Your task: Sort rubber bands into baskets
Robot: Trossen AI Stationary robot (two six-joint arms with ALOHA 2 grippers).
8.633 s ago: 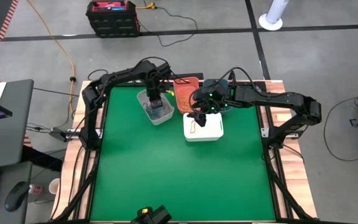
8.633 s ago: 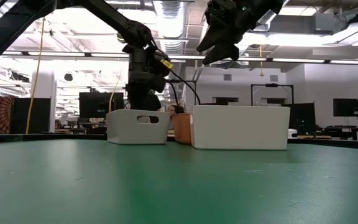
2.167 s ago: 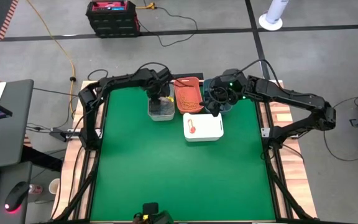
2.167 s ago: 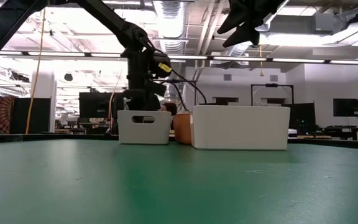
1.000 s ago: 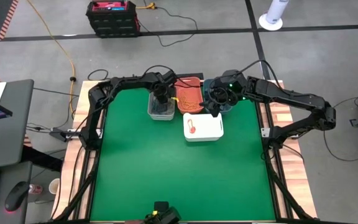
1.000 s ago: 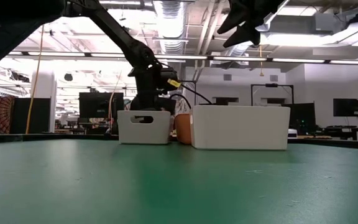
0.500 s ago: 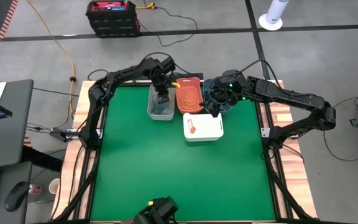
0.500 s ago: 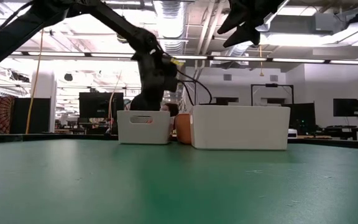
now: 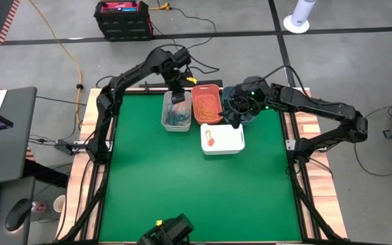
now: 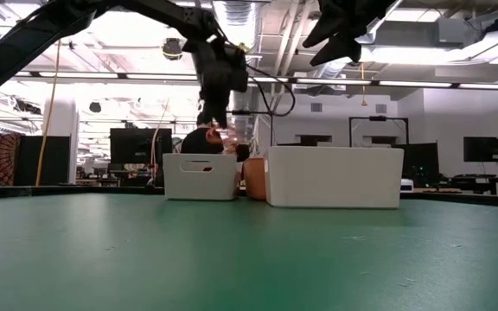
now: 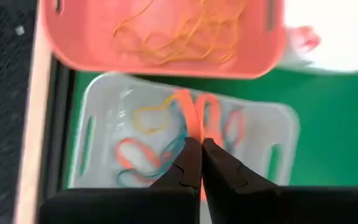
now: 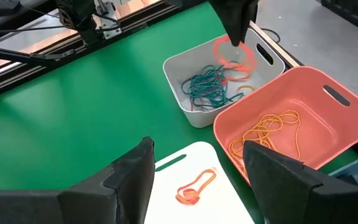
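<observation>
Left claw (image 11: 201,163) hangs above the grey basket (image 9: 176,116), tips pinched on a red rubber band (image 11: 199,112) that dangles from them over the basket's middle. Landmark = grey basket, on the green worktop (image 9: 182,184). Still in it: a teal tangle (image 12: 207,87), a yellow loop (image 11: 149,117), a few more red ones. Coral basket (image 9: 206,104) sits touching its side, holding only yellow bands (image 12: 263,138). White basket (image 9: 222,139) is just past the coral one's near corner, w/ one red band (image 12: 194,186) lying inside. Dark blue basket on the far side of the coral one, mostly under the right arm.

Right claw (image 12: 194,165) waits high above the white basket, fingers spread wide, holding nothing.

Step in hand, as I read it: carry the red band from grey basket to white. To do it well: lift till the loop's bottom clears the rim, check no teal strand rides up w/ it, cross the coral basket's corner w/o dipping, let go only when well inside the white walls. Right arm is close by, so mind the path.
</observation>
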